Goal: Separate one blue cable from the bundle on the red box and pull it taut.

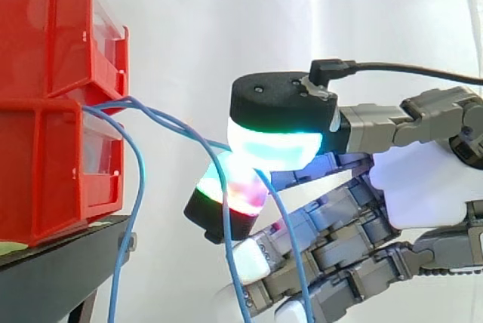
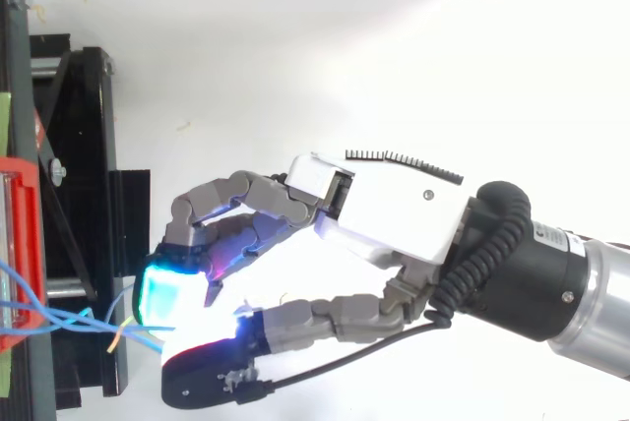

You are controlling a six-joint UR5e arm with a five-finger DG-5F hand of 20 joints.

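We found the hand (image 1: pixel 423 187) with its fingertips (image 1: pixel 275 142) clamped in a pinch on one blue cable (image 1: pixel 162 117), thumb pad above and a finger pad below, a little way out from the red bins (image 1: pixel 45 51) on the black stand (image 1: pixel 53 263). The cable ran from the gap between the bins across to the pinch in a shallow arc, so we judged it singled out and gripped but not fully taut. The other blue cables (image 1: pixel 140 179) drooped from the same gap. One strand hung just in front of the lower pad, and we could not tell whether it was free of the grip. What was left, in our view, was drawing the hand away from the bins until the slack was gone.
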